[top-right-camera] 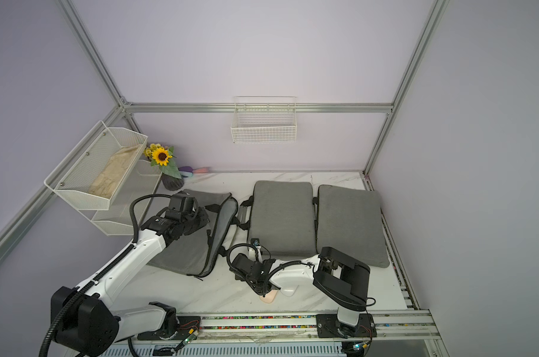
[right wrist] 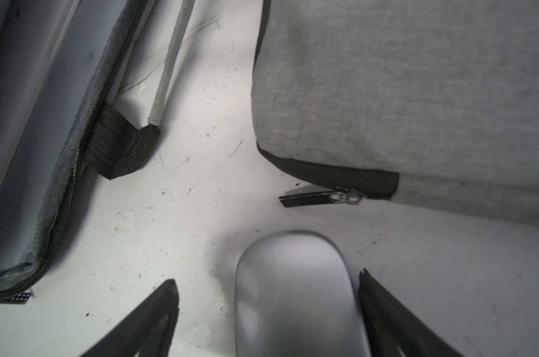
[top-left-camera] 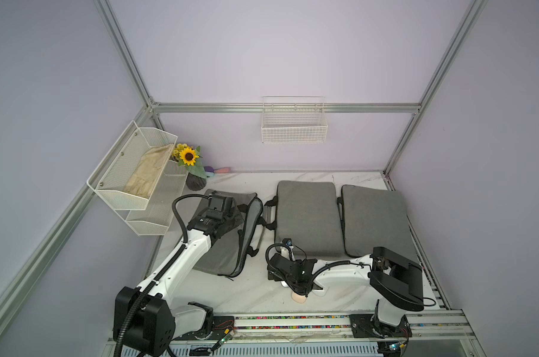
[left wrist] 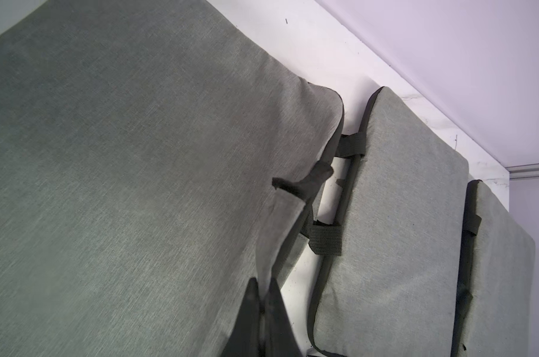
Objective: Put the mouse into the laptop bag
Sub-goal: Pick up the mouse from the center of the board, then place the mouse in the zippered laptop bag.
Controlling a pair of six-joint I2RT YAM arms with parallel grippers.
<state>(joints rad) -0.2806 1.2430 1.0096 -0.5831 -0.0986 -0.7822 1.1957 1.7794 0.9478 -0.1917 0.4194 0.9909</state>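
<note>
Right wrist view had the mouse (right wrist: 299,293) at the bottom centre of the frame, lying flat on the table (right wrist: 200,201). Its long axis ran up the frame, with the rounded end pointing toward the zipper corner of a closed bag (right wrist: 416,92) at upper right. The right gripper (right wrist: 267,279) straddled it, fingers apart and running along that axis, so a squeeze would probably take it across its narrow width. The finger at lower right looked to be touching or just beside the shell, and the one at lower left stood clear. Nothing was clamped yet. In a top view the mouse (top-left-camera: 299,299) peeked out below the gripper at lower centre, near the table's front edge. The open bag (right wrist: 21,123) filled the upper left of the right wrist frame, its lining showing. Left wrist view showed the left gripper (left wrist: 263,282) pinched together on the flap (left wrist: 280,222), seemingly holding the mouth open for the drop.
</note>
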